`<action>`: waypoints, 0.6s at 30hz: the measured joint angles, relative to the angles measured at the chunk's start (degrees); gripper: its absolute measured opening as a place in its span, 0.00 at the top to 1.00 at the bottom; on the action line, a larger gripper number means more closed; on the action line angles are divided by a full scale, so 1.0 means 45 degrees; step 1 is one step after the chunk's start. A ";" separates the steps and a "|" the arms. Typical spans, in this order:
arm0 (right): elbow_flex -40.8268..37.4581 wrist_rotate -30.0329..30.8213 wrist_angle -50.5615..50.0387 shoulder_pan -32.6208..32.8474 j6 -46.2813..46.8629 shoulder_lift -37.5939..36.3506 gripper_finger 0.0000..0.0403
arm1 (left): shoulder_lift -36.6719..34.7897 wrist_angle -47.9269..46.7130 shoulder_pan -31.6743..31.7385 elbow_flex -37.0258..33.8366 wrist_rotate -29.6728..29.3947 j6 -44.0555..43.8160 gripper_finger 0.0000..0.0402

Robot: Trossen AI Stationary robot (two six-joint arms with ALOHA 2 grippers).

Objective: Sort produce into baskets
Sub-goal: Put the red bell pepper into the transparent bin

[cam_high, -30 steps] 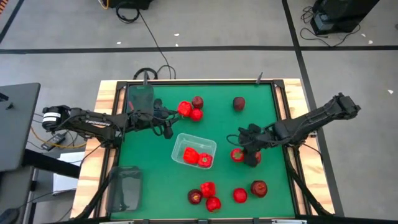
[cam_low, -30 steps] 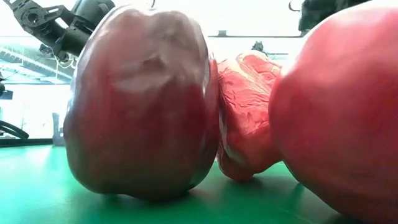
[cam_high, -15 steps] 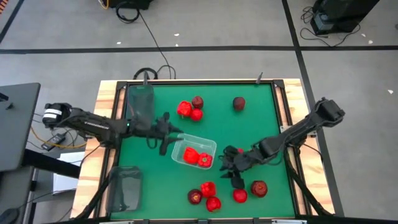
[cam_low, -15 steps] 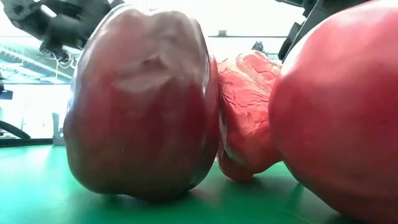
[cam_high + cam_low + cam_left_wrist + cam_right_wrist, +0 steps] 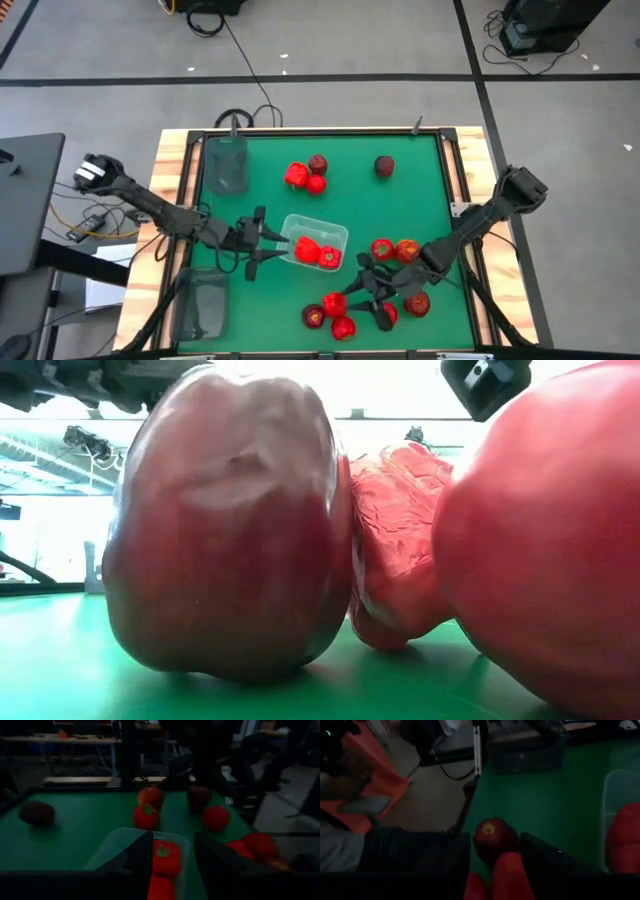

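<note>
Now the spread right gripper (image 5: 372, 300) is poised over a red pepper (image 5: 335, 303), at its three o'clock. Since a second ago it has been moved toward six o'clock, leaving two fruits (image 5: 394, 249) behind. The left gripper (image 5: 268, 240), fingers parted, is held at the clear bin's (image 5: 335, 235) nine o'clock rim.

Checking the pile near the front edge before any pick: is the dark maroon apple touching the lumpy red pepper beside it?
Touching. The low view shows the maroon apple pressed against the lumpy red pepper, no gap.
</note>
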 joint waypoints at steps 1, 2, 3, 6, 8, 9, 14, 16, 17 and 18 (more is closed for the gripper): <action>-0.0001 0.0313 0.0419 0.0039 0.0080 0.0210 0.53 | 0.0000 -0.0102 -0.0065 0.0000 -0.0002 -0.0255 0.63; -0.0001 0.0549 0.0655 0.0045 0.0130 0.0373 0.52 | 0.0009 -0.0247 -0.0155 0.0000 -0.0015 -0.0406 0.63; -0.0001 0.0663 0.0732 0.0034 0.0241 0.0515 0.52 | 0.0085 -0.0370 -0.0245 0.0000 -0.0056 -0.0531 0.63; 0.0140 0.0682 0.0531 -0.0067 0.0695 0.0970 0.48 | 0.0516 -0.0374 -0.0524 0.0000 -0.0061 -0.1026 0.63; 0.0140 0.0844 0.0568 -0.0068 0.0569 0.1240 0.44 | 0.1006 -0.0102 -0.0638 0.0000 -0.0190 -0.1373 0.63; 0.0140 0.0974 0.0604 -0.0029 0.0265 0.1345 0.42 | 0.1249 -0.0033 -0.0652 0.0000 -0.0351 -0.1588 0.63; 0.0140 0.1438 0.0589 0.0040 -0.1000 0.1368 0.31 | 0.2324 0.0274 -0.0643 0.0000 -0.0810 -0.2514 0.63; 0.0171 0.1448 0.0530 0.0035 -0.1063 0.1370 0.27 | 0.2660 0.0389 -0.0661 0.0000 -0.0846 -0.2891 0.63; 0.0295 0.1457 0.0301 0.0021 -0.0999 0.1416 0.25 | 0.2786 0.0457 -0.0672 0.0000 -0.0854 -0.3127 0.63; 0.0449 0.1453 0.0120 0.0017 -0.0926 0.1537 0.24 | 0.2893 0.0537 -0.0689 0.0000 -0.0880 -0.3314 0.63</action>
